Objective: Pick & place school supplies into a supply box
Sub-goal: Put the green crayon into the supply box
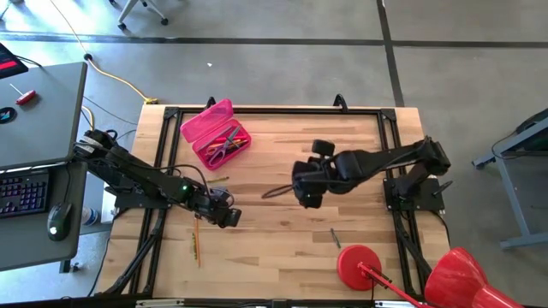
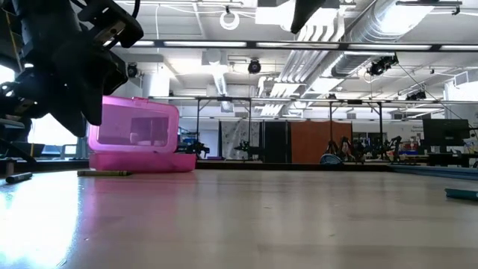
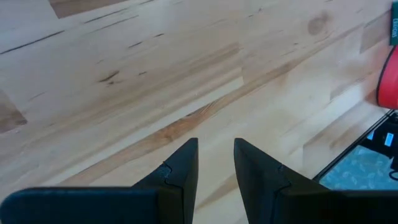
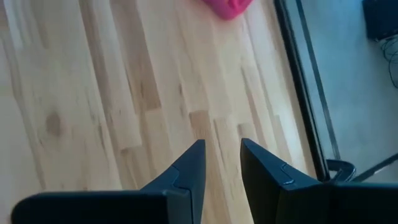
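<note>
The pink supply box [image 1: 216, 134] stands open at the table's far left, its lid raised behind it [image 2: 134, 134]. Purple-handled scissors [image 1: 224, 147] and some pencils lie in it. An orange pencil [image 1: 196, 239] lies on the wood near the left front, and a short grey pen [image 1: 335, 237] lies right of centre. My left gripper [image 1: 226, 211] hovers open over bare wood [image 3: 216, 142], just right of the orange pencil. My right gripper [image 1: 305, 195] is open above the table's middle, with nothing between its fingers [image 4: 222, 143], and points toward the box [image 4: 229, 6].
A red disc with a handle [image 1: 360, 265] and a big red object [image 1: 458, 278] sit at the near right corner. A thin dark streak [image 1: 276, 192] shows left of my right gripper; I cannot tell what it is. A pencil [image 2: 104, 173] lies before the box.
</note>
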You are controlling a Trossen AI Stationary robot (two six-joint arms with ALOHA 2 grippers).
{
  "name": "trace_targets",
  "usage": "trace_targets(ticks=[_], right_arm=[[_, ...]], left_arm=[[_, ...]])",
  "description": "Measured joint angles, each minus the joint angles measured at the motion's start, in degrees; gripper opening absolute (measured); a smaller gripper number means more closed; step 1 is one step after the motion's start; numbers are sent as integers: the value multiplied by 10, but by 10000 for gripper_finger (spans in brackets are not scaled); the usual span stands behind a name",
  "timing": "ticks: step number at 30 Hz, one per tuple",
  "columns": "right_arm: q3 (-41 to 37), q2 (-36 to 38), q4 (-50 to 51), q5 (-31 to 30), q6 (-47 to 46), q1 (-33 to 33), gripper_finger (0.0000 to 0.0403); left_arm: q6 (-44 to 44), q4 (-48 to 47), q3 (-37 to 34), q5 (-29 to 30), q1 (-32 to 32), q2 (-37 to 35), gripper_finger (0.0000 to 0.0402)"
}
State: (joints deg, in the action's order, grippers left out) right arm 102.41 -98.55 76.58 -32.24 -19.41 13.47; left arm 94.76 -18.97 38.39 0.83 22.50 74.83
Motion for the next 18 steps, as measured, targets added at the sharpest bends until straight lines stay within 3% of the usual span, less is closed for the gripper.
trace_targets(ticks=[12, 18], right_arm=[[-128, 34, -38, -8, -51, 13, 78], [-153, 53, -88, -9, -62, 13, 78]], left_arm=[[0, 0, 0, 2, 0, 0, 134], [0, 0, 0, 2, 0, 0, 134]])
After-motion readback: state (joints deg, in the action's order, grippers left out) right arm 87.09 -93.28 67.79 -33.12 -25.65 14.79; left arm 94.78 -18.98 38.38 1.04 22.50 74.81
